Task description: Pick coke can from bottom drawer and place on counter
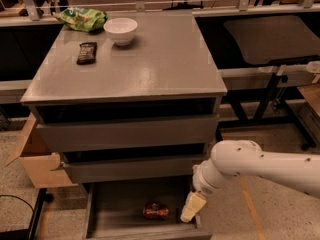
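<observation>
The coke can (156, 211) lies on its side on the floor of the open bottom drawer (115, 206), near the middle front. My gripper (192, 207) hangs at the end of the white arm at the drawer's right side, just right of the can and apart from it. The counter (150, 64) is the broad grey top of the cabinet above.
On the counter stand a white bowl (120, 30), a dark snack bar (86, 53) and a green bag (80, 19) at the back left. A cardboard box (35, 159) sits left of the cabinet. A dark side table (270, 36) stands to the right.
</observation>
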Robot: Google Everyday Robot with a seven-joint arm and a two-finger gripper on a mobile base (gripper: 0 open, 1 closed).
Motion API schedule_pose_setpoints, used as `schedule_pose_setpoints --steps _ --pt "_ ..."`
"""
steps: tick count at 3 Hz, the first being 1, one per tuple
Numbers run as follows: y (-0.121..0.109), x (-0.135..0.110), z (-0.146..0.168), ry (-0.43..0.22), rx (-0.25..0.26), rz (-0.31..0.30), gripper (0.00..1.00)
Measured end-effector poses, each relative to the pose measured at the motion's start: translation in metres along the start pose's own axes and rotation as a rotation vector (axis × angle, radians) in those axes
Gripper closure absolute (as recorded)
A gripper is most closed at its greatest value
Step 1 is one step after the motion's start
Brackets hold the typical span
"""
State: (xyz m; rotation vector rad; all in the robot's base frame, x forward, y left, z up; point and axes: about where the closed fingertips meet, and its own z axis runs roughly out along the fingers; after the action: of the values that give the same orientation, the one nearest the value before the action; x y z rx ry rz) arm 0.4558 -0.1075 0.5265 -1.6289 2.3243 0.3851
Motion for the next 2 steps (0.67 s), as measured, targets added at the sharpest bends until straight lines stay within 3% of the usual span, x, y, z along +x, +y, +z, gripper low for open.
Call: schedule_pose_setpoints --steps 2 --pt "0.017 0.006 0.074 -0.028 -0.021 -0.015 0.00"
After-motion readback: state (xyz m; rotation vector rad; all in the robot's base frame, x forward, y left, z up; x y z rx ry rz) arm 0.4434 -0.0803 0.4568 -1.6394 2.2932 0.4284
